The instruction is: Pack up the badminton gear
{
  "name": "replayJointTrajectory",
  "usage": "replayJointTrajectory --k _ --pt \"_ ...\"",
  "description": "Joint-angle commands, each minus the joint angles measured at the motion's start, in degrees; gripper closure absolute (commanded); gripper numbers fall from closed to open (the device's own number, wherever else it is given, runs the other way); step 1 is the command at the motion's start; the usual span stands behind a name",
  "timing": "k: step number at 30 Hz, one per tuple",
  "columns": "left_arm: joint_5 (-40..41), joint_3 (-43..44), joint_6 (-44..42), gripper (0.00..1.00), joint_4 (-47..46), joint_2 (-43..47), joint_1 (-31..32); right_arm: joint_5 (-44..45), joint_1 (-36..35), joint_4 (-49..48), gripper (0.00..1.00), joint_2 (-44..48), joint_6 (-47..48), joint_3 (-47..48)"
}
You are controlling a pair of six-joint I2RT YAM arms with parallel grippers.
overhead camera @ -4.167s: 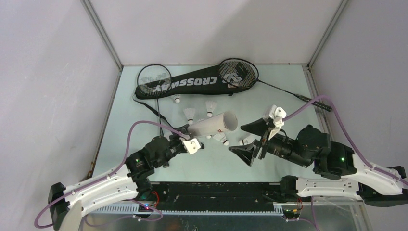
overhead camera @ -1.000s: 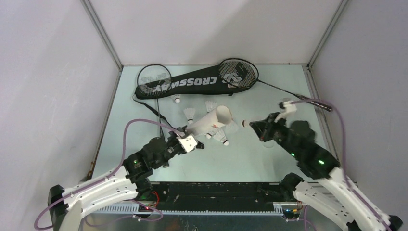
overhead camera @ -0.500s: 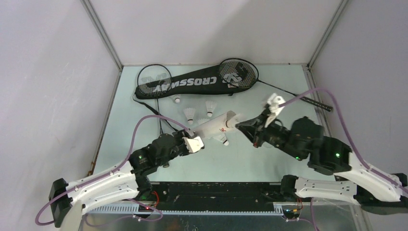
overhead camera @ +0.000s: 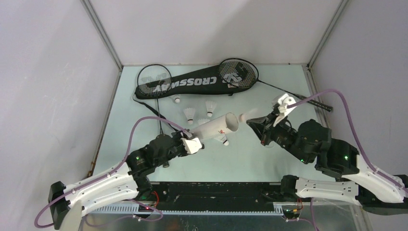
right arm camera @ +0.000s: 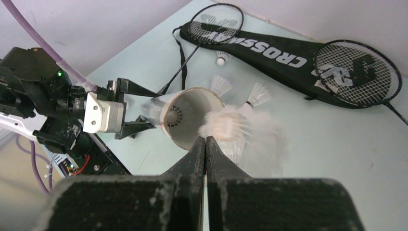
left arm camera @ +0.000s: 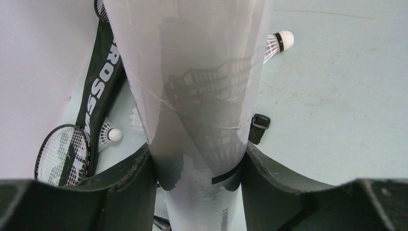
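I've got L gripper (overhead camera: 189, 139) clamped on tube (overhead camera: 217, 127), tube tilted up off table (overhead camera: 240, 163), mouth facing R, R gripper (overhead camera: 251, 123) pinched shut beside blurred shuttle (overhead camera: 251, 117) just at mouth, 2nd shuttle (right arm camera: 172, 115) inside, spares (overhead camera: 191, 114) loose by bag (overhead camera: 192, 83).

overhead looks down; both wrists see tube (left arm camera: 202, 72)

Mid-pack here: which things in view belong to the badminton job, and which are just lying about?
Job: tube in left claw; shuttlecock in the air by right claw; loose shuttlecocks; two rackets; CROSSWAY bag.
Lying about: no stray items visible; only the arms' purple cables.
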State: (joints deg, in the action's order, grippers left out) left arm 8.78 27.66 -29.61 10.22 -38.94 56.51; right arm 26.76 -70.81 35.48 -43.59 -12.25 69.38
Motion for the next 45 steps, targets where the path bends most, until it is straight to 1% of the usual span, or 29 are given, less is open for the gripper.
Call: replayJointTrajectory --k 1,3,8,11,17,19,21,24,27,29,33,37,38,39,40,41,42,44,45 --pt "-1.0 1.3 -0.5 1.0 -3.1 0.3 0.2 0.9 -0.1 0.1 1.0 1.0 1.5 2.3" --pt "-1.0 1.5 -0.6 1.0 -3.0 -0.2 0.2 -0.4 -0.1 0.6 1.0 0.0 2.3 2.3" --pt "-1.3 1.5 -0.5 1.0 -2.9 -0.4 0.2 0.3 0.2 1.5 1.0 -1.5 2.8 2.3" --pt "-2.0 1.3 -0.6 1.0 -3.1 0.0 0.2 -2.1 0.5 1.0 1.0 -2.4 2.7 2.3" --pt "-2.9 0.8 -0.8 1.0 -3.6 1.0 0.2 -10.6 1.5 0.5 1.0 -6.2 0.8 2.3" --pt "-3.4 0.7 -0.9 1.0 -3.5 1.2 0.2 -17.3 3.0 -0.3 1.0 -7.4 -0.3 2.4" --pt "-4.3 0.7 -1.0 1.0 -3.4 1.6 0.2 -20.9 4.4 -0.8 1.0 -8.4 -1.8 2.3" --pt "-6.5 0.1 -1.4 1.0 -3.6 2.9 0.2 -24.2 8.1 -0.3 1.0 -9.8 -4.8 2.3" --pt "-8.1 -1.1 -2.0 1.0 -3.9 5.5 0.2 -30.7 11.2 -0.4 1.0 -11.3 -6.5 2.3" --pt "-11.9 -1.9 -2.9 1.0 -4.0 7.0 0.2 -33.6 11.8 -1.2 1.0 -12.5 -6.9 2.3" --pt "-13.8 -3.0 -3.4 1.0 -4.4 8.9 0.2 -38.3 11.9 -3.0 1.0 -15.5 -7.4 2.3" --pt "-13.3 -2.7 -3.2 1.0 -4.5 8.4 0.2 -38.9 11.9 -4.0 0.99 -17.1 -7.5 2.4" --pt "-12.9 -2.5 -3.1 1.0 -4.7 7.9 0.2 -38.6 11.9 -4.0 0.96 -16.9 -7.4 2.5" --pt "-12.0 -2.4 -2.8 1.0 -4.8 7.7 0.2 -38.2 11.8 -3.5 0.86 -16.0 -7.1 2.9" --pt "-11.6 -2.3 -2.7 1.0 -5.0 7.2 0.2 -37.0 11.9 -3.0 0.8 -15.4 -6.9 3.3" --pt "-10.9 -2.2 -2.5 1.0 -5.0 7.0 0.2 -36.2 11.9 -1.7 0.67 -13.8 -6.7 4.1" --pt "-10.6 -2.2 -2.3 1.0 -5.0 6.8 0.2 -34.1 11.9 -1.2 0.62 -12.8 -6.6 4.7" --pt "-9.8 -2.3 -1.8 1.0 -5.5 6.8 0.2 -30.4 11.9 0.0 0.44 -8.9 -6.1 5.0" --pt "-9.2 -2.4 -1.7 1.0 -5.6 6.8 0.2 -29.1 12.0 0.7 0.4 -6.0 -5.8 5.0"
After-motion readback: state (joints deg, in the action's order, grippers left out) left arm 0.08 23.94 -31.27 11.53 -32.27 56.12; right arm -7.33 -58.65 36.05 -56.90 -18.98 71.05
